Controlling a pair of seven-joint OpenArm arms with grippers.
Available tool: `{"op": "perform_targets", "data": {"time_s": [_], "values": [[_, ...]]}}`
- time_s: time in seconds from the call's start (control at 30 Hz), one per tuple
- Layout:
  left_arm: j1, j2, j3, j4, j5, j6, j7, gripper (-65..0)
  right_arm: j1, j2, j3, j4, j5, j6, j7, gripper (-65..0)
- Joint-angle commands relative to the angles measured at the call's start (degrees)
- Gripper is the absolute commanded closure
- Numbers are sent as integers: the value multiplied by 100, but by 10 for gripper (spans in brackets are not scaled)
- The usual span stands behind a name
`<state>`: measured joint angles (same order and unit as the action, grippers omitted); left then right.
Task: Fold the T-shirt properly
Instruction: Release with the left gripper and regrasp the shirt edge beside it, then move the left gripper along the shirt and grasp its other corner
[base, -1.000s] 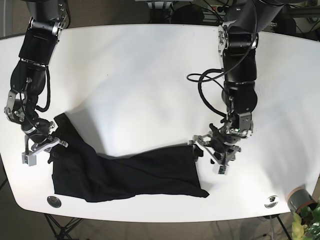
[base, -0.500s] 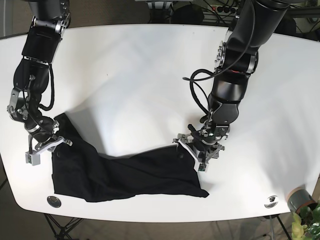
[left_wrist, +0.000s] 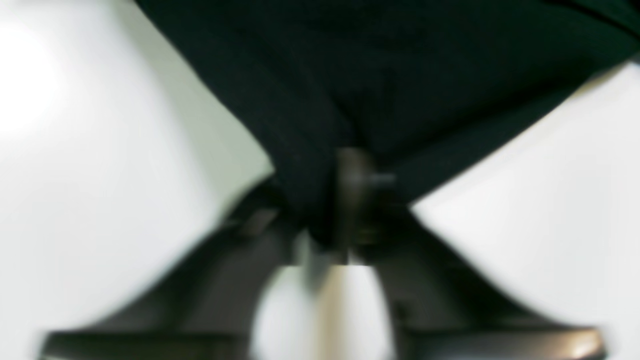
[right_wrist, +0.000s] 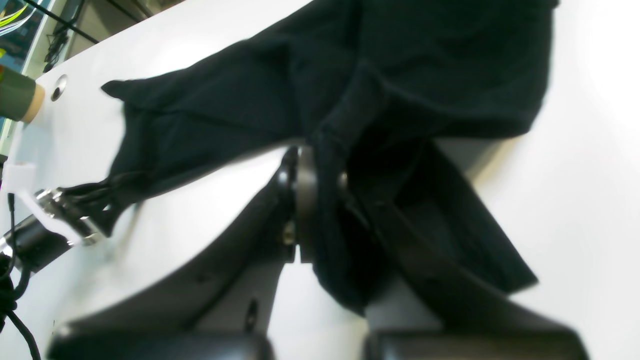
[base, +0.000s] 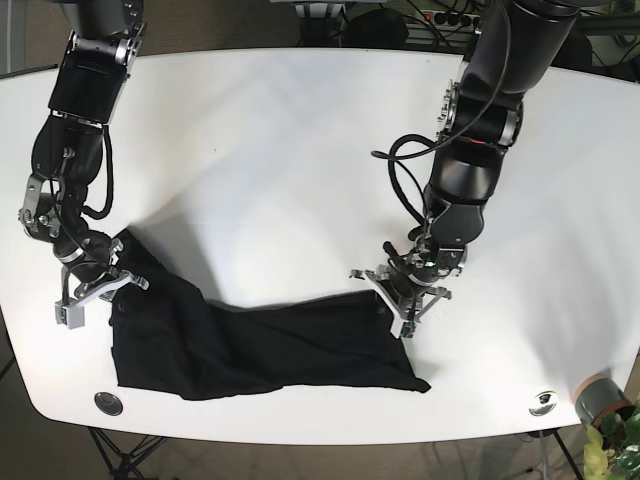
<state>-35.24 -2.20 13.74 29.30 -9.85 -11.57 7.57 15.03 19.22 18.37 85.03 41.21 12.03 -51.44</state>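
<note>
The black T-shirt (base: 270, 350) lies bunched in a long strip along the table's front edge. My left gripper (base: 393, 301) is shut on its upper right edge; the blurred left wrist view shows the dark cloth (left_wrist: 380, 75) pinched in that gripper (left_wrist: 345, 195). At the shirt's left end, my right gripper (base: 100, 290) is shut on a fold. In the right wrist view the T-shirt (right_wrist: 425, 65) passes between that gripper's (right_wrist: 320, 170) closed jaws and stretches away to the left gripper (right_wrist: 67, 220).
The white table (base: 280, 150) stretches back behind the shirt. A green cup (base: 600, 396) and a plant (base: 617, 440) sit off the front right corner. Round cable grommets (base: 107, 403) (base: 542, 402) lie near the front edge.
My left gripper has come down and closed on the shirt edge. The right gripper has crept right. The shirt's lower right corner has slid right.
</note>
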Motion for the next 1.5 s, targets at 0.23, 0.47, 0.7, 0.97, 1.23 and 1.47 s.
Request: {"op": "perform_targets", "data": {"time_s": [0.23,0.47,0.7,0.97,1.23,1.47], "values": [[557,-805,-517,1039,75,19,689,0,-215,51,40,670,103,50,137,-19],[1894,-1209,-1712,3202,92,-640,1665,0,-830,-116,49,1180,112,41,137,-19],[3124,-1323,-3154,4934,92,-1370,2113,-76,-1683,-353,277,1848,112,23,137,-19],[3274,-1455,-4042,5154,119,-1986,2157,-13,-2158,-661,550,2112,112,50,120,-19],[3274,-1499,-4068,5452,110,-2012,2746,-218,-2254,-678,383,2305,112,50,120,-19],[3450,-1481,-4174,5461,110,-2021,2895,-272,-2193,-757,374,2288,112,50,120,-19]]}}
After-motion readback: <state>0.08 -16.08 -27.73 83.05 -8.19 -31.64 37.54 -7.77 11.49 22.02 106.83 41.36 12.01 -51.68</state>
